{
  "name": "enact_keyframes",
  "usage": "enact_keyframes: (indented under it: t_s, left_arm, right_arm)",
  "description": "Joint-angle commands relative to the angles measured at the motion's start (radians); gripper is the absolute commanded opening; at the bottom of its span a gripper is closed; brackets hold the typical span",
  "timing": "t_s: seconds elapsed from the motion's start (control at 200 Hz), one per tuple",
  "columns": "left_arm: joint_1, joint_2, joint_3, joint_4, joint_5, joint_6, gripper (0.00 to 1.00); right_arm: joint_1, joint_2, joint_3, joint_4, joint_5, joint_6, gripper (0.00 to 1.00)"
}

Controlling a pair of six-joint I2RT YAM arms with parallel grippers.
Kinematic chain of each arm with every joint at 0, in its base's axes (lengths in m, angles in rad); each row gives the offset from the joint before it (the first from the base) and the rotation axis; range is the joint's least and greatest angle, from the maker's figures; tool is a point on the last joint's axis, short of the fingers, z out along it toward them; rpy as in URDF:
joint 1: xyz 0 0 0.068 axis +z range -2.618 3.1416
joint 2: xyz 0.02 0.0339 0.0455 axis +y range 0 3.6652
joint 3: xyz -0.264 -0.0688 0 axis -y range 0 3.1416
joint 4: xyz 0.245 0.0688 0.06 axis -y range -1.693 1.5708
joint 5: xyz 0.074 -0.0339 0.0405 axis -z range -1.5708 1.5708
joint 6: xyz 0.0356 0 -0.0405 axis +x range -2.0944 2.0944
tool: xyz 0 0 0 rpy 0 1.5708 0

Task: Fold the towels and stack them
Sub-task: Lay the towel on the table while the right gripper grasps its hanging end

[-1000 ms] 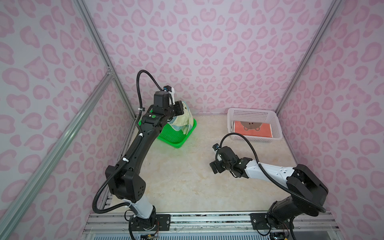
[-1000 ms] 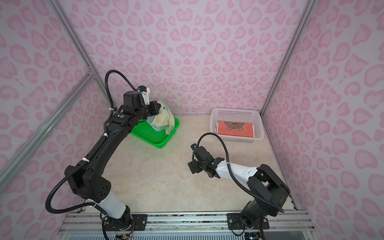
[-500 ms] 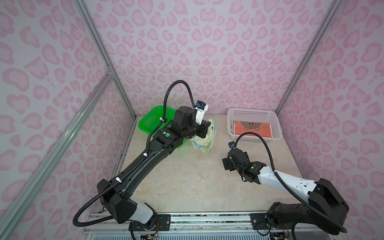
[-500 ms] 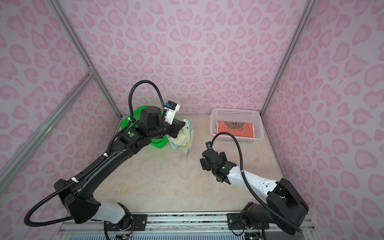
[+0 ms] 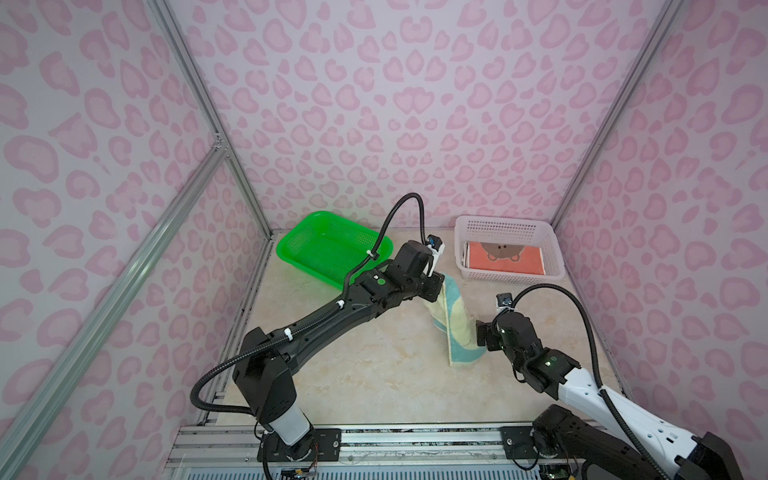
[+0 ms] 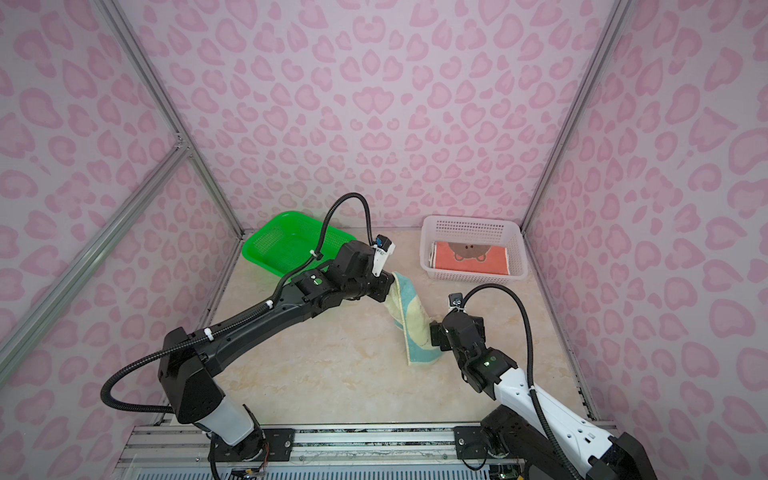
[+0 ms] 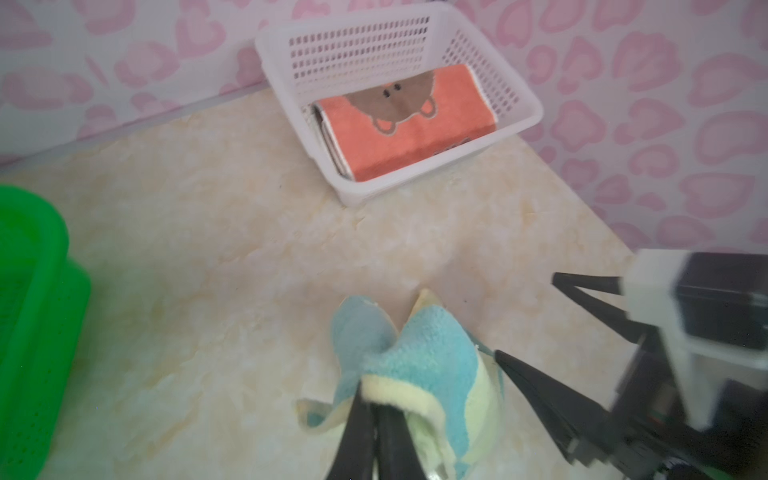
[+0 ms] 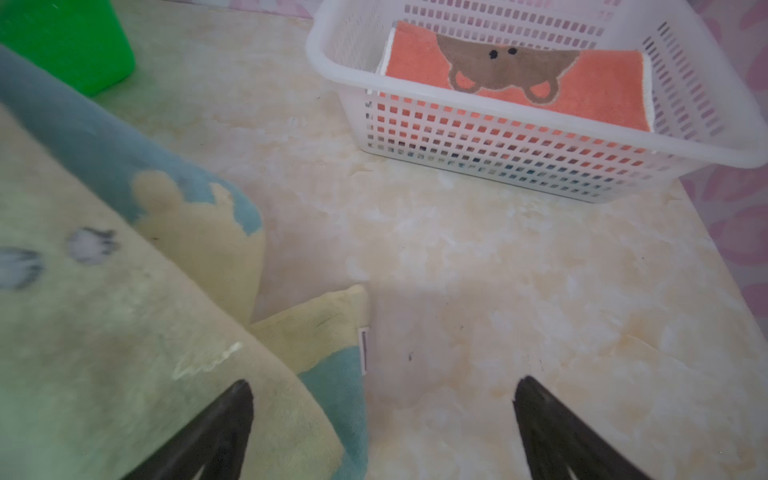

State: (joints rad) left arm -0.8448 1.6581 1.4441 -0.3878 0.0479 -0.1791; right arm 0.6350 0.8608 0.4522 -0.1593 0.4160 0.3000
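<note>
Left gripper (image 7: pixel 376 409): we see its jaws clenched on the top edge of the pale yellow and teal towel (image 5: pixel 455 328).
Towel: it hangs mid-table, its lower end on the marbled tabletop (image 5: pixel 374 374).
Right gripper (image 8: pixel 382 390): jaws spread wide just beside the towel's lower part, pinching nothing.
Around: the white basket (image 5: pixel 503 224) holds the folded orange bear towel (image 5: pixel 505 257).
In the way: the left arm crosses the green basket (image 5: pixel 328 245).

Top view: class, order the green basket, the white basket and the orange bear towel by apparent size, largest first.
green basket and white basket: about alike, unranked
orange bear towel: smallest
</note>
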Motion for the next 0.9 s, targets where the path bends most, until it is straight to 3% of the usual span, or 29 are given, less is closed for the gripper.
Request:
enact_keyframes:
  t_s: [0.0,0.185,0.33,0.555,0.895]
  left_arm:
    - [0.017,0.022,-0.075,0.066,-0.154,-0.125,0.02]
    - [0.077,0.038,-0.171,0.067,-0.259,-0.214,0.02]
    - [0.101,0.035,-0.218,0.065,-0.292,-0.23,0.02]
    - [0.124,0.065,-0.254,0.07,-0.311,-0.243,0.02]
    - [0.154,0.094,-0.289,0.089,-0.306,-0.231,0.02]
  right_arm:
    - [0.001,-0.037,-0.025,0.014,-0.112,-0.075,0.95]
    - [0.022,-0.027,-0.04,0.059,-0.222,-0.124,0.89]
    - [0.095,0.04,-0.037,0.107,-0.274,-0.173,0.83]
    - [0.213,0.271,0.006,0.169,-0.378,-0.133,0.74]
    - [0.301,0.572,0.098,0.159,-0.396,-0.06,0.59]
